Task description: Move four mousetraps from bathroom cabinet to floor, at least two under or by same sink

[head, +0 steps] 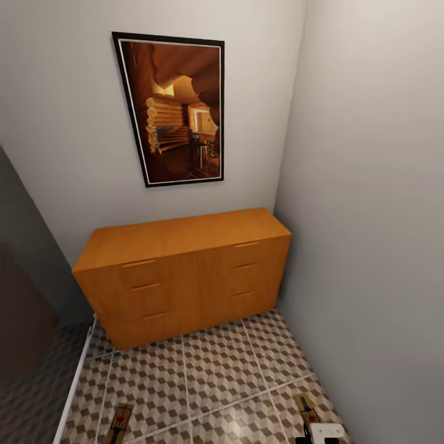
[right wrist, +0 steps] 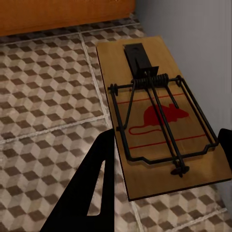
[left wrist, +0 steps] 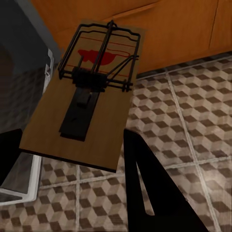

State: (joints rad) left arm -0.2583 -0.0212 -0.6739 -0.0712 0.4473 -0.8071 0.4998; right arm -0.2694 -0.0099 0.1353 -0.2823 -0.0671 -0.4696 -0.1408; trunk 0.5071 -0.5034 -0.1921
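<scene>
The cabinet [head: 185, 274] stands against the back wall with every front closed. In front of it lies the cube-patterned bathroom floor [head: 209, 370]. In the left wrist view my left gripper [left wrist: 72, 140] is shut on a mousetrap [left wrist: 87, 96], with a dark finger on each long side of the board, above the tiles near the cabinet's foot [left wrist: 174, 34]. My right gripper [right wrist: 166, 140] holds a second mousetrap [right wrist: 159, 116] the same way, close to the grey wall. Both traps peek in at the head view's lower edge [head: 119, 422] [head: 306, 408]. The sink is out of view.
A grey wall [head: 370, 246] runs close along the right side. On the left a white sill [head: 77, 376] borders a darker floor area. A framed picture [head: 172, 108] hangs above the cabinet. A white part of my right arm [head: 325, 431] shows at the bottom.
</scene>
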